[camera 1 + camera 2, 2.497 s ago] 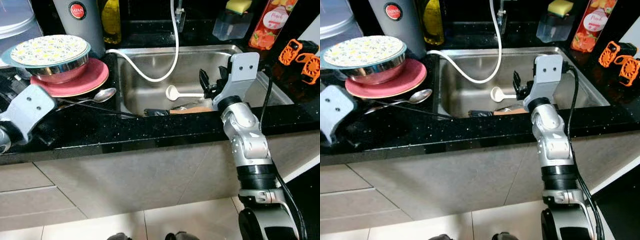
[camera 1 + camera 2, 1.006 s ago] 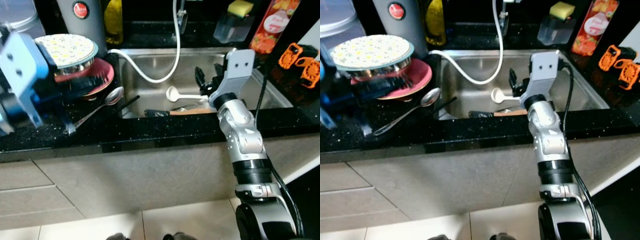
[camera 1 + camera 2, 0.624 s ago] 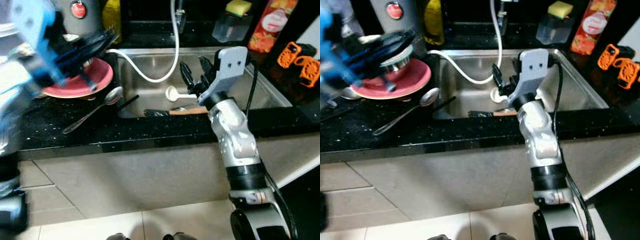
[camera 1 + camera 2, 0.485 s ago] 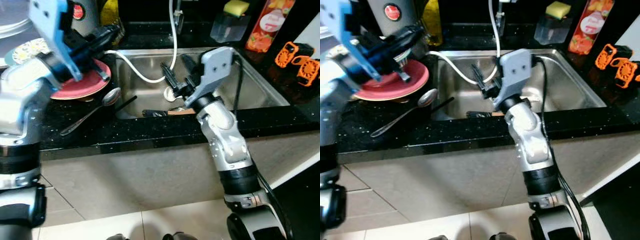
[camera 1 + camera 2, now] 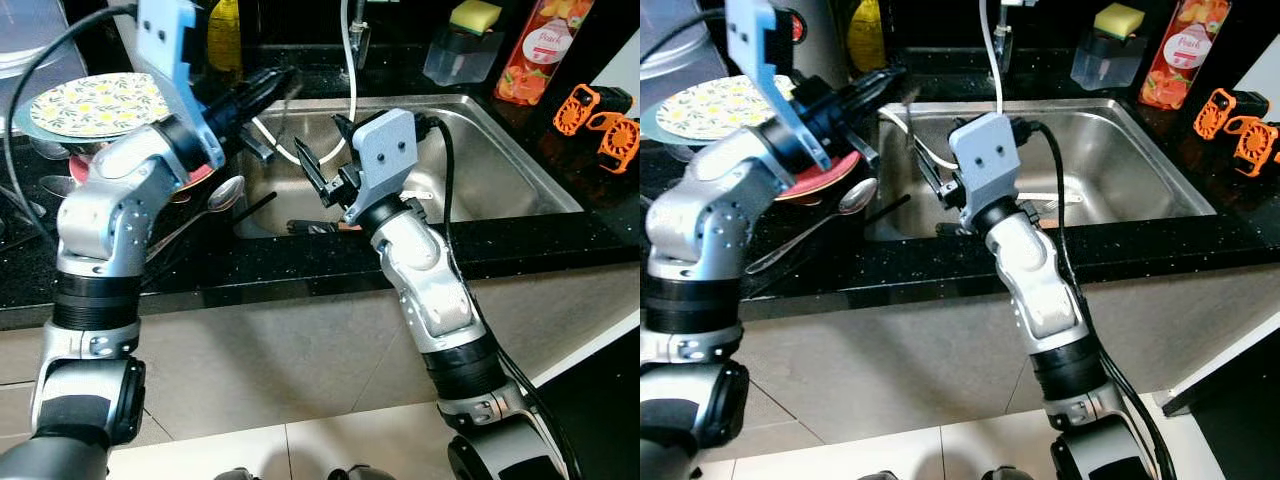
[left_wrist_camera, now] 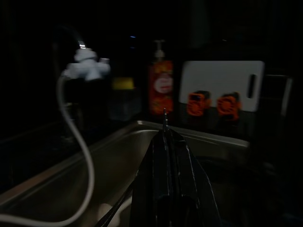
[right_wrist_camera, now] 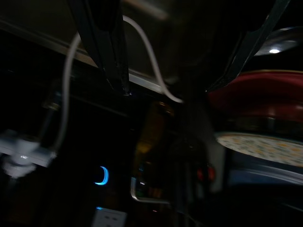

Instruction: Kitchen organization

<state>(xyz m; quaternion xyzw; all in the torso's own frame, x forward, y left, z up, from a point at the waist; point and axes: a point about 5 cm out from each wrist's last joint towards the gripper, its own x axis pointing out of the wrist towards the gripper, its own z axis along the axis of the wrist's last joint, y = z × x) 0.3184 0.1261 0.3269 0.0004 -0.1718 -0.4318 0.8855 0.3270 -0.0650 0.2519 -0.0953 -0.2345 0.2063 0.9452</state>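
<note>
My left gripper [image 5: 272, 82] is raised over the sink's left rim and points across the basin. Its fingers are shut, and a thin metal tip [image 6: 164, 118] sticks out between them; what it belongs to I cannot make out. My right gripper [image 5: 318, 150] hangs open over the left part of the steel sink [image 5: 500, 150], turned toward the dishes. A patterned plate [image 5: 95, 100] tops a steel bowl on a red plate [image 5: 198, 168] at the left. A spoon [image 5: 222, 190] and a black stick [image 5: 255, 207] lie on the black counter beside the sink.
A white hose [image 5: 350, 70] loops from the tap into the sink, where a white ladle [image 5: 415, 195] and a dark-headed utensil [image 5: 305, 227] lie. Behind stand a yellow bottle [image 5: 225, 35], a soap dispenser [image 5: 460, 45] and a red bottle [image 5: 540, 50]. Orange objects [image 5: 600, 115] sit at the right.
My left arm has swung up from the counter's front left, past the plates, to the sink's left rim. My right gripper has turned leftward across the sink. The spoon has shifted slightly.
</note>
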